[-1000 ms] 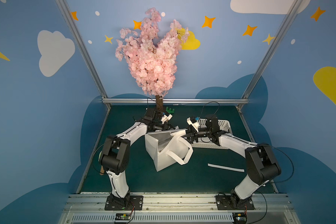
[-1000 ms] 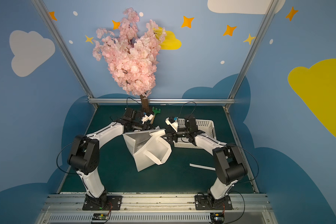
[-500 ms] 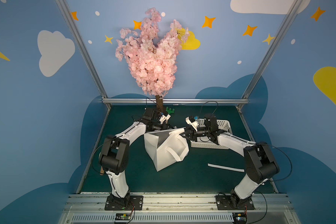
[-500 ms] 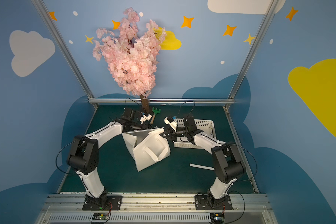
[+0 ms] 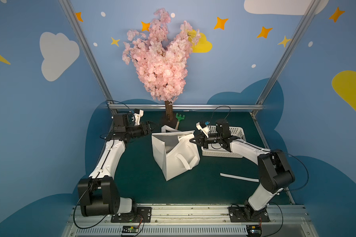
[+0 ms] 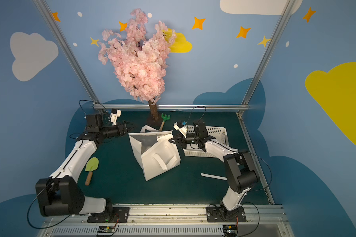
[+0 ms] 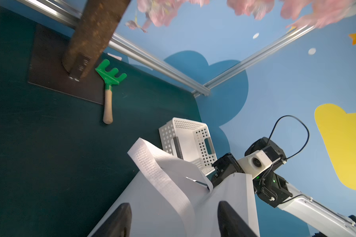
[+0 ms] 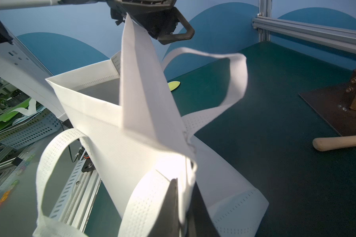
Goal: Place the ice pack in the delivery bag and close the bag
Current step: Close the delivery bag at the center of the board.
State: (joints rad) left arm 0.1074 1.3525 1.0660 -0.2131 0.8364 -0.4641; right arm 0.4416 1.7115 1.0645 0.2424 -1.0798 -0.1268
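The delivery bag (image 5: 173, 158) stands at the centre of both top views on the green table (image 5: 136, 180), its mouth turned to the upper left so the silver lining (image 5: 169, 140) shows. The right gripper (image 5: 192, 141) is clamped shut on the bag's rim at its upper right corner. In the right wrist view its fingers (image 8: 172, 209) pinch the white fabric at the lower middle of the frame. The left gripper (image 5: 152, 127), near the bag at its upper left, has its jaws spread and holds nothing. I cannot find the ice pack in any view, and I cannot tell whether it lies in the white basket (image 5: 236, 129) at right. The main risk, as I judge it, is the single-corner hold. Soft fabric pulled from one point can sag, tip the bag or drag it toward the basket, and the loose flap (image 8: 136, 82) can fall across the mouth. The rear handle loop (image 8: 234, 82) could also catch a passing finger.
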